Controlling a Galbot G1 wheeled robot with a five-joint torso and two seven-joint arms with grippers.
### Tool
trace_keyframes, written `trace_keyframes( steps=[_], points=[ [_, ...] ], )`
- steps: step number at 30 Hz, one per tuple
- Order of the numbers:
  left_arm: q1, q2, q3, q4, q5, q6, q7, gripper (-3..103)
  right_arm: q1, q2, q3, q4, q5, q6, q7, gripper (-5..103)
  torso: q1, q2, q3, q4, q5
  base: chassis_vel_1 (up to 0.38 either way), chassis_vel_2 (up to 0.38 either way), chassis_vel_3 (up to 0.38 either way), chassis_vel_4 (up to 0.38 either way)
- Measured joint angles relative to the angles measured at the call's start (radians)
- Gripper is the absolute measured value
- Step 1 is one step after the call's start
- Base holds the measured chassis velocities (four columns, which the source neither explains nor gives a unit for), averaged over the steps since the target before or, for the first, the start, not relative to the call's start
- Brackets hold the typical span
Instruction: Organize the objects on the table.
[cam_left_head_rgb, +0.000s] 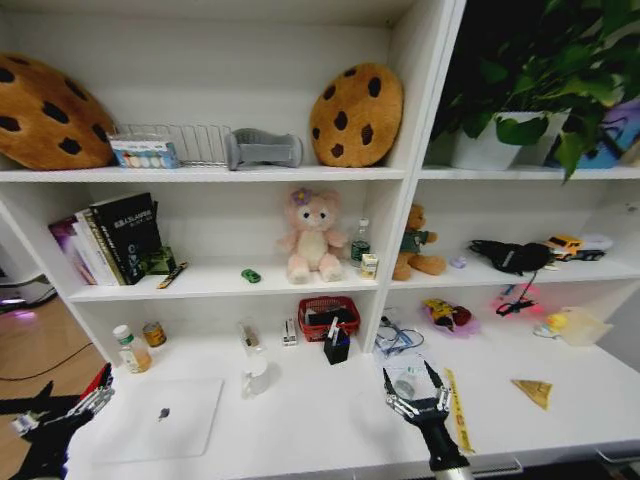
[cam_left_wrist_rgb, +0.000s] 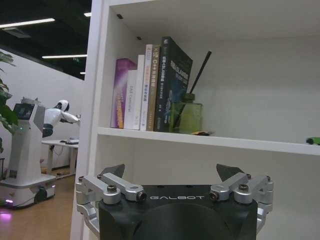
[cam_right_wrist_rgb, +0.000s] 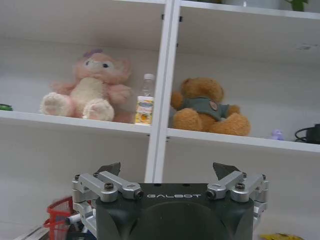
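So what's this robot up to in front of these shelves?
It faces a white desk under a shelf unit, with nothing picked up yet. The right gripper hovers open over the desk near a small black pen holder and a red basket. The left gripper, also open and empty, hangs off the desk's left end beside the closed silver laptop. A tiny green toy car sits on the shelf beside a pink plush.
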Motion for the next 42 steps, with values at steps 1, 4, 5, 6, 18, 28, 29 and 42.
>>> trace_keyframes(
  steps=[1, 4, 5, 6, 18, 28, 29, 42],
  points=[
    [0.000, 0.000, 0.000, 0.000, 0.000, 0.000, 0.000, 100, 0.000, 0.000, 0.000, 0.000, 0.000, 0.000, 0.000, 100, 0.000, 0.000, 0.000, 0.0000, 0.0000, -0.232, -0.237, 0.202, 0.229],
    [-0.002, -0.002, 0.005, 0.003, 0.004, 0.001, 0.000, 100, -0.003, -0.002, 0.000, 0.006, 0.010, -0.002, 0.001, 100, 0.000, 0.000, 0.000, 0.0000, -0.0009, -0.168, -0.195, 0.207, 0.180],
    [-0.003, -0.003, 0.008, 0.004, 0.007, 0.001, 0.000, 100, -0.005, -0.002, 0.001, 0.007, 0.007, -0.005, 0.001, 100, 0.000, 0.000, 0.000, 0.0003, -0.0003, -0.166, -0.188, 0.126, 0.125],
    [-0.003, -0.004, 0.009, 0.004, 0.009, 0.001, 0.000, 100, -0.006, -0.002, 0.001, 0.007, 0.004, -0.007, 0.002, 100, 0.000, 0.000, 0.000, 0.0004, 0.0000, 0.002, -0.100, 0.126, 0.046],
    [-0.002, -0.010, 0.016, 0.013, 0.017, 0.001, 0.000, 100, 0.004, 0.001, -0.036, -0.035, -0.007, -0.039, -0.051, 100, 0.000, 0.000, 0.000, 0.0000, -0.0009, 0.010, 0.023, -0.025, -0.030],
    [-0.006, -0.015, 0.018, 0.014, 0.025, 0.001, 0.001, 100, 0.061, 0.006, -0.051, -0.086, 0.028, -0.075, -0.048, 100, 0.000, 0.000, 0.000, -0.0001, -0.0008, 0.000, 0.000, 0.000, 0.000],
    [-0.006, -0.015, 0.019, 0.013, 0.026, 0.002, 0.001, 100, 0.067, 0.005, -0.053, -0.089, 0.030, -0.080, -0.048, 100, 0.000, 0.000, 0.000, -0.0002, -0.0008, 0.000, 0.000, 0.000, 0.000],
    [-0.007, -0.019, 0.018, 0.019, 0.033, 0.002, -0.001, 100, 0.153, -0.011, -0.087, -0.169, 0.052, -0.118, -0.042, 100, 0.000, 0.000, 0.000, -0.0002, -0.0007, 0.000, 0.000, 0.000, 0.000]
  ],
)
